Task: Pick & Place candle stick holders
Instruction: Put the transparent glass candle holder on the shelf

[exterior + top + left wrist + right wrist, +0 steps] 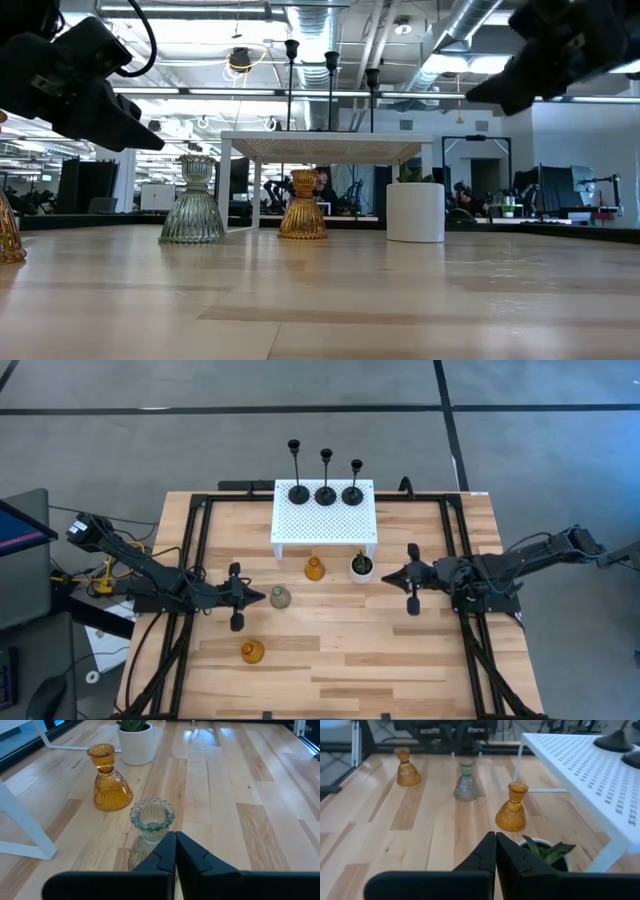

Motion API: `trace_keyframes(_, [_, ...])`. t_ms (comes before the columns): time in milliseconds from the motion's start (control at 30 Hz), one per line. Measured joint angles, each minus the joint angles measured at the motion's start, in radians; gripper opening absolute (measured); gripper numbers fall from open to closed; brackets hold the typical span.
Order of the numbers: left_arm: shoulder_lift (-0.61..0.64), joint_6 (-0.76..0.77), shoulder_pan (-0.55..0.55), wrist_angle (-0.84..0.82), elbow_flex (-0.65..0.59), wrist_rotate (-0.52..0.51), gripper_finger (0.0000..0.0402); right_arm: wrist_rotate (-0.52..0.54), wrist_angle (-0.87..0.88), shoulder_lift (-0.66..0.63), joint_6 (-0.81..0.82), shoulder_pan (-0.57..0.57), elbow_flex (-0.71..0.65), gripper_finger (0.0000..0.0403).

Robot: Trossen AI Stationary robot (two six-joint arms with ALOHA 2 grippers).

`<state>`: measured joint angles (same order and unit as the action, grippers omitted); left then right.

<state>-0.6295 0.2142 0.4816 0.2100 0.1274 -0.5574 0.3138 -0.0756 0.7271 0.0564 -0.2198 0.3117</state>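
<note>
Three black candle stick holders point(325, 478) stood on the white rack point(325, 520) near the table's point(400, 660) far edge. The grey glass holder point(279, 597) sat mid-table, touching nothing, just ahead of the left gripper point(256, 596), whose fingers were pressed together and held nothing. It looked heavy, ribbed and breakable; its thin neck seemed best to grab. The right gripper point(388, 575), closed and empty too, waited beside the plant pot point(361, 567). An amber holder point(314, 568) stood close by.

Amber holders point(314, 568), seemingly grey one point(279, 597)
</note>
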Motion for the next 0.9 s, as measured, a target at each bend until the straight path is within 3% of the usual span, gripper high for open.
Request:
trace_keyframes(267, [0.0,-0.032,0.0,0.0,0.0,-0.003,0.0005,-0.001,-0.178,-0.08,0.005,0.014,-0.148,0.0])
trace_keyframes(900, [0.0,-0.035,0.0,0.0,0.0,-0.011,0.0009,-0.002,-0.145,-0.086,-0.011,0.012,-0.154,0.0])
